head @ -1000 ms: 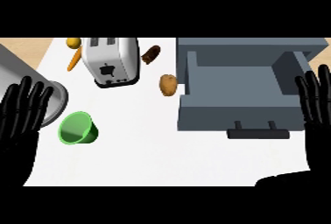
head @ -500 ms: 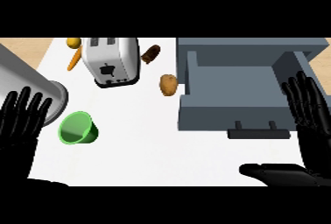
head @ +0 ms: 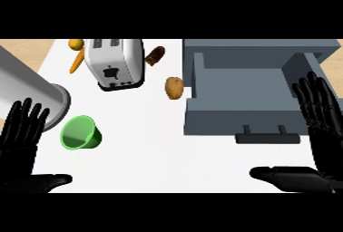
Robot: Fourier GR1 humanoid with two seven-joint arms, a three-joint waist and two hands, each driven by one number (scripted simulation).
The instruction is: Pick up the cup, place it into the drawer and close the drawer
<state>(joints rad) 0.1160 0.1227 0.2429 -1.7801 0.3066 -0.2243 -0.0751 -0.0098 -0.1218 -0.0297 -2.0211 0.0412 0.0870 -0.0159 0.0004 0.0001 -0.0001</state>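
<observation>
Head view: right hand (head: 320, 118) at right edge of frame, fingers straight & spread, pointing up, thumb (head: 288, 174) stretched left along the bottom edge; holds nothing. Its fingertips overlap the right wall of the open grey drawer (head: 251, 86), which fills the upper right; drawer interior bare, dark handle (head: 267, 136) on its front face, lower centre-right.

Left hand (head: 21, 136) at left edge, fingers also straight & spread, pointing up, thumb (head: 41, 181) lying out to the right near bottom left; holds nothing. Fingertips sit just below a big metal cylinder, prob. a pot (head: 30, 93), cut off by the left edge.

Green cup (head: 81, 133) stands upright on the white counter (head: 161, 154), left of centre, just right of the left hand, not touching it; well apart from the drawer.

Further up: silver toaster (head: 116, 62) w/ two slots, upper centre-left. Carrot (head: 78, 61) just left of toaster; a yellow-orange item (head: 76, 44) above it at top edge, can't tell what. Brown piece, maybe bread (head: 154, 55), right of toaster. Potato (head: 174, 87) just beside the drawer's left wall. Light wood surface (head: 23, 47) shows past the counter at upper left.
</observation>
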